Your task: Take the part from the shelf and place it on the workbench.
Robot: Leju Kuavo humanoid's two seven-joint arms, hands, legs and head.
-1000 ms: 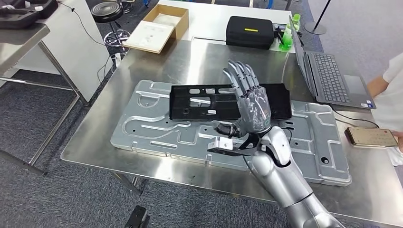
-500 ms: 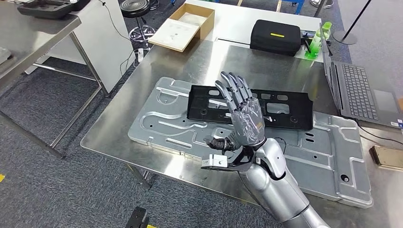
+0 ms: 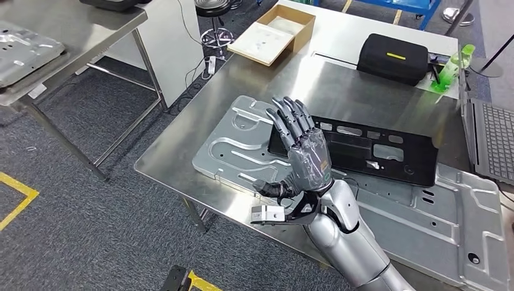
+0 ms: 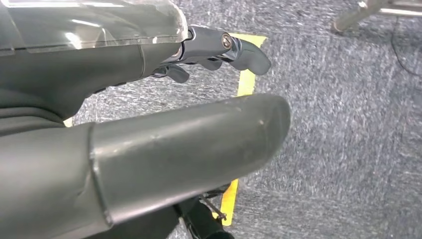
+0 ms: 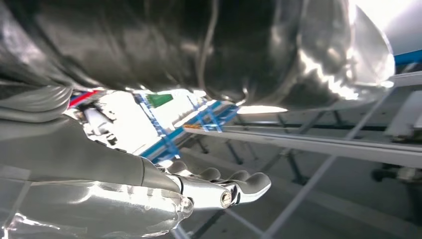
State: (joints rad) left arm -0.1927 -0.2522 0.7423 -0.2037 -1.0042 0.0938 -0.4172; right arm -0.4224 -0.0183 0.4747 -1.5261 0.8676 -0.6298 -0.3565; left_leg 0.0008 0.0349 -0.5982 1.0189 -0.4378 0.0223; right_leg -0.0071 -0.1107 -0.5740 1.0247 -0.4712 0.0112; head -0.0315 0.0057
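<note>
A silver robot arm rises from the lower edge of the head view. Its right hand (image 3: pixel 308 159) is raised, back of the hand toward the camera, fingers (image 3: pixel 290 119) straight and spread, holding nothing. The left hand (image 4: pixel 149 124) hangs over grey carpet (image 3: pixel 91 200) with yellow tape (image 4: pixel 238 134) on it; its thick thumb and a bent finger show up close, but whether it is open or closed cannot be told.

Just beyond the raised hand stands a steel bench (image 3: pixel 327 79), its near-left corner pointing to the left. On it lies a large stamped silver metal panel (image 3: pixel 418 212), running off the right edge of the picture. The task's part, a long black plastic tray (image 3: pixel 376 148) with cut-outs, rests on top of the panel's far side; the raised hand hides its left end.

Toward the far side of the bench are a black zipped case (image 3: pixel 391 57) with a yellow label and, beside it, a green bottle (image 3: pixel 448 70). A laptop (image 3: pixel 488 136) sits at the right edge, partly cut off. An open cardboard box (image 3: pixel 273 33) lies on the adjoining surface beyond.

At far left a second steel table (image 3: pixel 79 27) carries another silver panel (image 3: pixel 24 51), cut off by the frame. A stool (image 3: pixel 215 9) stands behind it.

In the right wrist view, bright glare blurs the surroundings; blue framing and grey rails are faintly visible.
</note>
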